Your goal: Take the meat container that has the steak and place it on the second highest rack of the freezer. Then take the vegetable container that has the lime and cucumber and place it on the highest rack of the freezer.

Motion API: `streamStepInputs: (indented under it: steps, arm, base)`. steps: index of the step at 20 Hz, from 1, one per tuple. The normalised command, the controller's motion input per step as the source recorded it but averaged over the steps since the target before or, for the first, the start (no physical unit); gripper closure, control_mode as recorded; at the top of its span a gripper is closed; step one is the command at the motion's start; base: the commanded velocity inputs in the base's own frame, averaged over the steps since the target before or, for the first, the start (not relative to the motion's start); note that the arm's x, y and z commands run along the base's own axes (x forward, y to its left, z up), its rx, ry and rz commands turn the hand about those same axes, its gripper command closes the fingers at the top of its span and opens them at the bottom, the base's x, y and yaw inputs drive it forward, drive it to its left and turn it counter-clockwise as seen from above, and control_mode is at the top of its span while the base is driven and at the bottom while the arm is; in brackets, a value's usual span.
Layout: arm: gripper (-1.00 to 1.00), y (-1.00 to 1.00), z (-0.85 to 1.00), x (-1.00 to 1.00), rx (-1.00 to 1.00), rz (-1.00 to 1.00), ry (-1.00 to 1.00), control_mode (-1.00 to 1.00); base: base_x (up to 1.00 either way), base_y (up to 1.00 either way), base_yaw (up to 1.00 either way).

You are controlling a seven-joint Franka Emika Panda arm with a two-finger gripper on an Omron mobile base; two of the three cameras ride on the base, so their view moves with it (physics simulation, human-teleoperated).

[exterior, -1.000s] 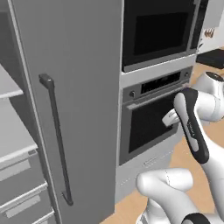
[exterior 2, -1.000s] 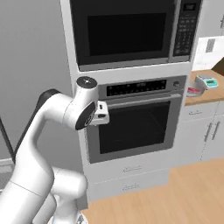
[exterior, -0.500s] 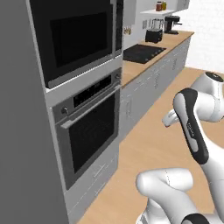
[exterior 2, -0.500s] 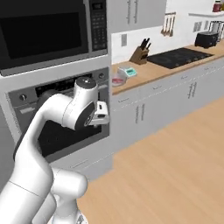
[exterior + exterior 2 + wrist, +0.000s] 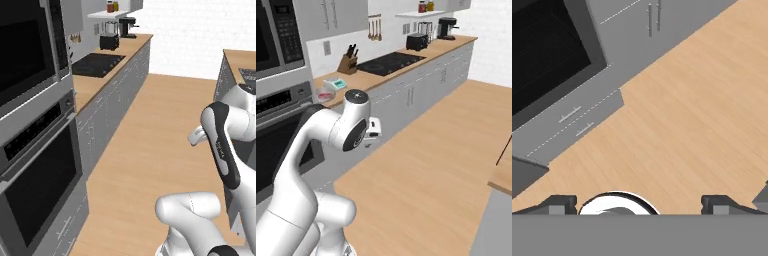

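Far off on counter (image 5: 391, 75): pink-filled meat container (image 5: 324, 95); claw (image 5: 639, 204) spread, empty.

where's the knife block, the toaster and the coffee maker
knife block (image 5: 348, 63), right base view, on its wooden front face
toaster (image 5: 417, 42), right base view, on its dark side
coffee maker (image 5: 445, 28), right base view, on its dark body

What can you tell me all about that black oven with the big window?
The oven is built into a tall grey wall stack, under a second dark-windowed unit. Its door is a big black glass pane in a grey frame, shut, with a long grey bar handle across the top. Above the handle runs a dark control strip. Below the door sits a grey drawer with small bar pulls, reaching down to the wooden floor. Nothing touches the door.
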Motion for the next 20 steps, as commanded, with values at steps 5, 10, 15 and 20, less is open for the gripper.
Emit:
streamStepInputs:
  steps: [5,10,15,20]
  arm:
    - [-1.00,0.00,0.00,0.00,0.00,0.00,0.00,1.00]
    - [-1.00,0.00,0.00,0.00,0.00,0.00,0.00,1.00]
    - [-1.00,0.00,0.00,0.00,0.00,0.00,0.00,1.00]
    - [-1.00,0.00,0.00,0.00,0.00,0.00,0.00,1.00]
  base:
    - [0.05,0.46,-0.14]
    - [0.24,0.70,-0.11]
    - [0.53,0.03,-0.17]
    - [0.94,-0.38,-0.05]
